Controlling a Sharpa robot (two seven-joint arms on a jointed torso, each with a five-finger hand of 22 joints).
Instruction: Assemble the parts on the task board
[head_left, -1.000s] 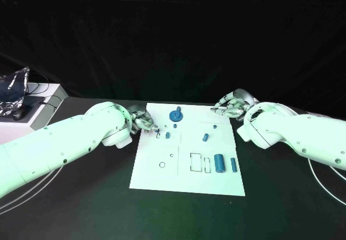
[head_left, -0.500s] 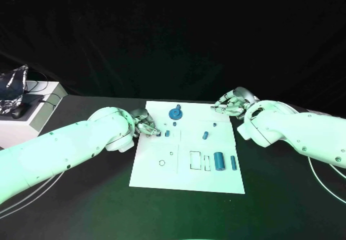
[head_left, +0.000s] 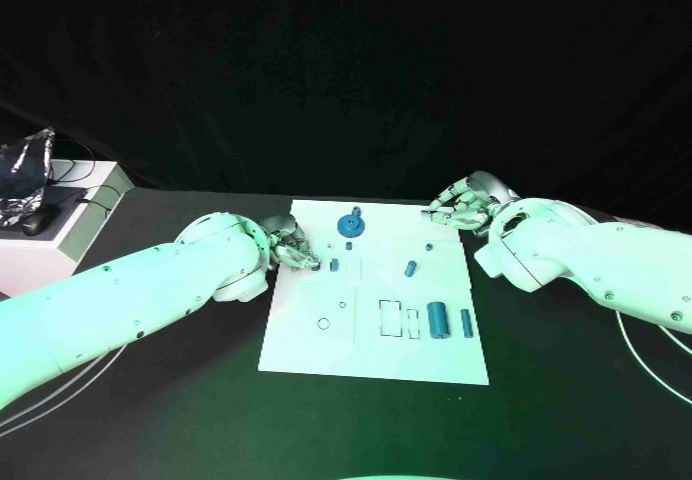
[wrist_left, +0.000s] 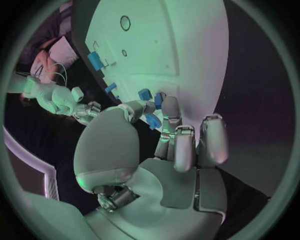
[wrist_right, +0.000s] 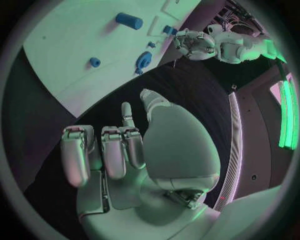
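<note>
Left hand (head_left: 291, 249) at task board (head_left: 378, 345) 9 o'clock edge, pinching small blue part (wrist_left: 152, 120) | right hand (head_left: 459, 210) at 1 o'clock corner, fingers curled, holding nothing.

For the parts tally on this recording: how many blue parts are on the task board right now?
7 on the task board: a gear at the far edge, a small peg just below it, a small piece by the left hand, a mid-board peg, a tiny one, and two cylinders. The left hand may hide more.
</note>
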